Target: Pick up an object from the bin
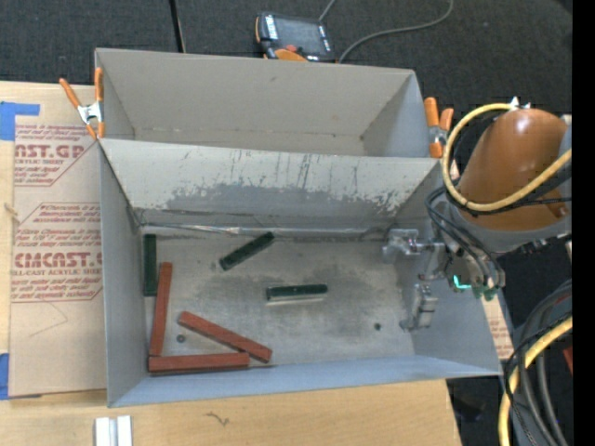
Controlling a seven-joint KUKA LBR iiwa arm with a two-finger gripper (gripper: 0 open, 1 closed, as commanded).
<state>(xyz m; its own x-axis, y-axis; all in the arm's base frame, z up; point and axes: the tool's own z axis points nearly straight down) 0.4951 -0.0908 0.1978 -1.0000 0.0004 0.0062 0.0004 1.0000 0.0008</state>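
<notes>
— What lies farthest left of the gripper (420, 291)?
— Three red bars (198, 363) and a wall-side green bar (149, 265).
— Nearer?
— A slanted green bar (246, 250), then a flat green bar (297, 293), nearest yet apart. Open or clenched, I cannot tell.

The one camera looks down into the grey bin (279, 110) from above, tilted somewhat from its front side, near enough to take in all its walls.

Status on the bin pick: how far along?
Done: nothing lifted; the red-brown bars and dark green bars lie on the grey metal bin's floor. In hand: the gripper is low at the bin's right end, right of the nearest green bar. Left: grasp, lift.
</notes>
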